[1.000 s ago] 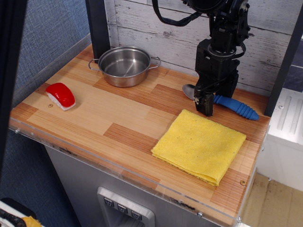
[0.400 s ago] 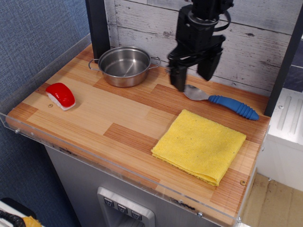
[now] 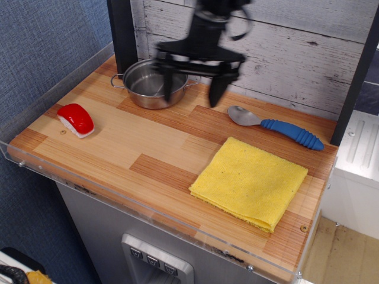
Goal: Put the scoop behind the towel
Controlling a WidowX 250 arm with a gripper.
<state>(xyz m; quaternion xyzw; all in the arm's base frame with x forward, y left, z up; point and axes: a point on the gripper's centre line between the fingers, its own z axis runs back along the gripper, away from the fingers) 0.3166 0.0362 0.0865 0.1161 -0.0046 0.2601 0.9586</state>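
The scoop (image 3: pixel 278 122), with a silver bowl and a ribbed blue handle, lies flat on the wooden table behind the yellow towel (image 3: pixel 249 181), near the back wall. The towel is folded and lies at the front right. My gripper (image 3: pixel 190 87) is open and empty, its two fingers spread wide. It hangs above the table left of the scoop, right next to the steel pot, and touches nothing.
A round steel pot (image 3: pixel 155 82) with two handles stands at the back left. A small red-and-white object (image 3: pixel 76 120) lies at the left edge. A dark post (image 3: pixel 123 32) rises behind the pot. A clear rim (image 3: pixel 118 198) runs along the table's front.
My gripper has let go of the scoop, risen and swung left from over the scoop toward the pot, opening wide. The scoop stays behind the towel.
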